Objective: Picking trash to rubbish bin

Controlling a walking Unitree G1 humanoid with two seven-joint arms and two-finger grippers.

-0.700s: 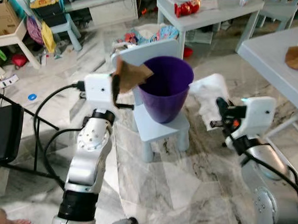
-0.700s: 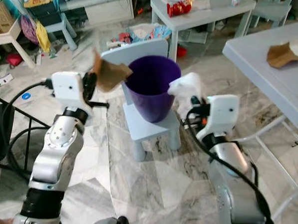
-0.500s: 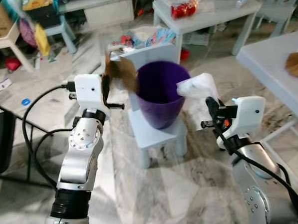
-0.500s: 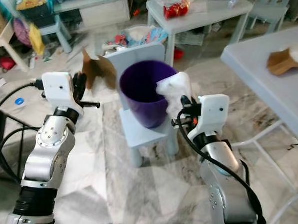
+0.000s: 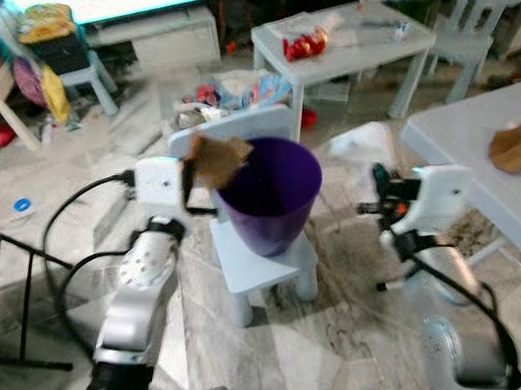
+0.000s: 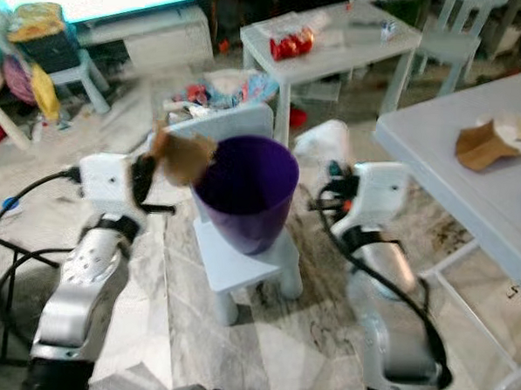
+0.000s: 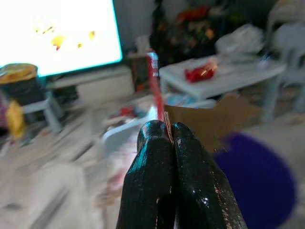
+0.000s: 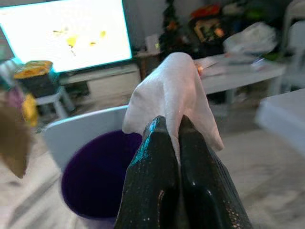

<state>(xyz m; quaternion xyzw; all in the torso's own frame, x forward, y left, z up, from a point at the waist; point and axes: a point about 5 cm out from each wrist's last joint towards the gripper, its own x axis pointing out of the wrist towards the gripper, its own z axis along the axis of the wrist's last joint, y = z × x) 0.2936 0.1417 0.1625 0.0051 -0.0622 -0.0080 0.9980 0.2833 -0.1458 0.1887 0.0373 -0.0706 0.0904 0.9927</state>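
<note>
The left gripper (image 7: 164, 138) is pinched tight on the edge of a brown cardboard scrap (image 5: 217, 157), holding it left of centre in the left eye view, over the near-left rim of the purple rubbish bin (image 5: 270, 194). The right gripper (image 8: 169, 129) is clamped on a crumpled white tissue (image 8: 172, 94), raised at centre right of the frame, beside the bin's right side and apart from it. The bin stands on the seat of a small pale blue chair (image 5: 257, 263) on the marble floor (image 5: 343, 295), mid-frame. At the right edge, a grey desk (image 5: 455, 148) carries another brown paper scrap (image 5: 513, 145). At top centre, a small white desk (image 5: 338, 55) holds a red wrapper (image 5: 303, 46).
</note>
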